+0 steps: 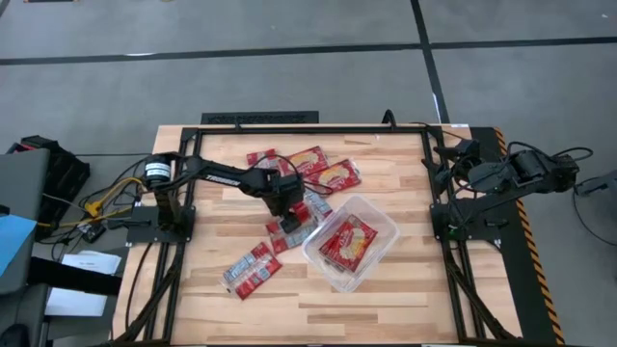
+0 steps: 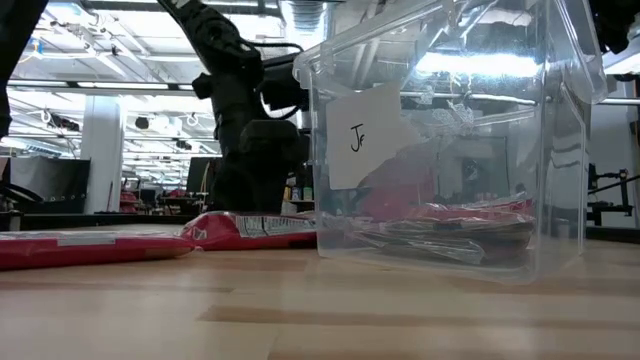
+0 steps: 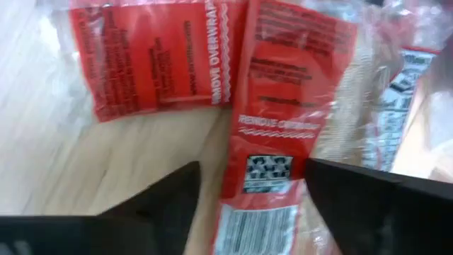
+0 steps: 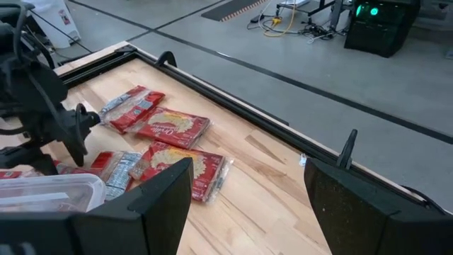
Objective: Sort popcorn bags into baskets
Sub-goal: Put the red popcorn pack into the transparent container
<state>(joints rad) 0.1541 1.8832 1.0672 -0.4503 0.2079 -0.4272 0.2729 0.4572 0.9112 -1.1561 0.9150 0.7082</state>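
Left jaws spread over popcorn bags beside tub (right jaws spread, parked).

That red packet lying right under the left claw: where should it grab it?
Probably from straight above, across the narrow width of the popcorn bag. It lies flat on the table, and the left gripper hangs open with one finger past a long edge and the other over the bag's middle.

Clear tub sits right of table center with red bags lying flat inside. More bags are scattered at its 11 o'clock, two at 8 o'clock.
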